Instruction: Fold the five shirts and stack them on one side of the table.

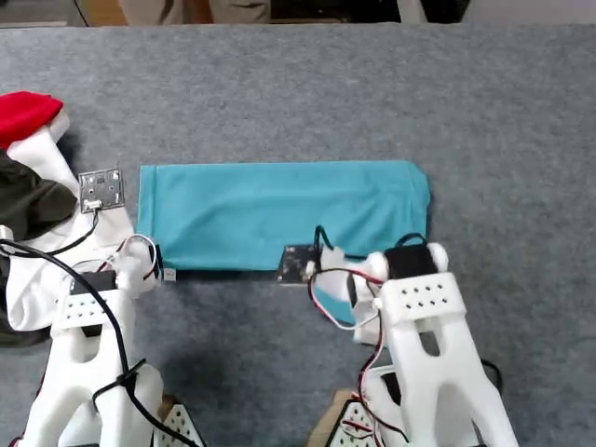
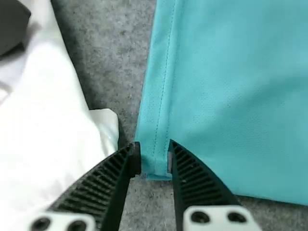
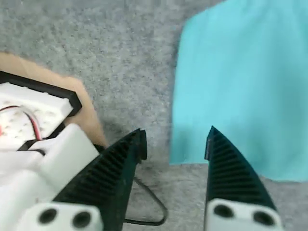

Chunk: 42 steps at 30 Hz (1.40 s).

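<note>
Okay, the teal shirt point(image 1: 279, 214) lies mid-table point(image 1: 391, 84), folded into a long flat band running side to side. The left gripper point(image 2: 154, 155) is down at the band's near corner on the pile side. Its fingers point(image 2: 126, 166) are only narrowly parted, one either side of the stitched hem, and the cloth sits flat between the tips, not bunched. The right gripper point(image 3: 175, 139) hangs over the shirt's near edge with its fingers spread wide. It has nothing in its grasp, and a teal corner shows in the gap. Just beside the left arm, at the table's end, there's the pile: a white garment point(image 1: 28, 279), a black one point(image 1: 33, 200) and a red one point(image 1: 23, 112).
</note>
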Available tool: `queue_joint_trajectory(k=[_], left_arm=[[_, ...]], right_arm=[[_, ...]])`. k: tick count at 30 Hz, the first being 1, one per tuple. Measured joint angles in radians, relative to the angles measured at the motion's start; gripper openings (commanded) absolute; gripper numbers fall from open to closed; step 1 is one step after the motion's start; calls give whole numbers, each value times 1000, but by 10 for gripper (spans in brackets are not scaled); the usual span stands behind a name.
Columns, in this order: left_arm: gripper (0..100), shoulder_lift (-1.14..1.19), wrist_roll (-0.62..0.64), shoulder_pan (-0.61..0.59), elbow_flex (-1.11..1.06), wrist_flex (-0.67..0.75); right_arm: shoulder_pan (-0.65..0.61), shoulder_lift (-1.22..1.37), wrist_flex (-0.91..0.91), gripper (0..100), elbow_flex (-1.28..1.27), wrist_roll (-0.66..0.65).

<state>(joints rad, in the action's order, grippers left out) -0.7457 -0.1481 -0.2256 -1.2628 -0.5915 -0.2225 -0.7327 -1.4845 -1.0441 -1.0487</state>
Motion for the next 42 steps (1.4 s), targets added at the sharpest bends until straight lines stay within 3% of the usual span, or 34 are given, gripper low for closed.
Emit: queue_joint_trajectory(k=[5,18,27,37,42], left_arm=[[111,0,-2,0,-2,0],[110,0,-2,0,-3,0],[110,0,-2,0,-14,0],[110,0,-2,0,-14,0],[110,0,-2,0,-14,0]], right_arm=[[0,0,98,253,-77,0],[-2,3,316,253,-213,0],[0,256,419,249,-146,-3],[29,359,453,136,-71,-3],[63,367,494,6,-58,-3]])
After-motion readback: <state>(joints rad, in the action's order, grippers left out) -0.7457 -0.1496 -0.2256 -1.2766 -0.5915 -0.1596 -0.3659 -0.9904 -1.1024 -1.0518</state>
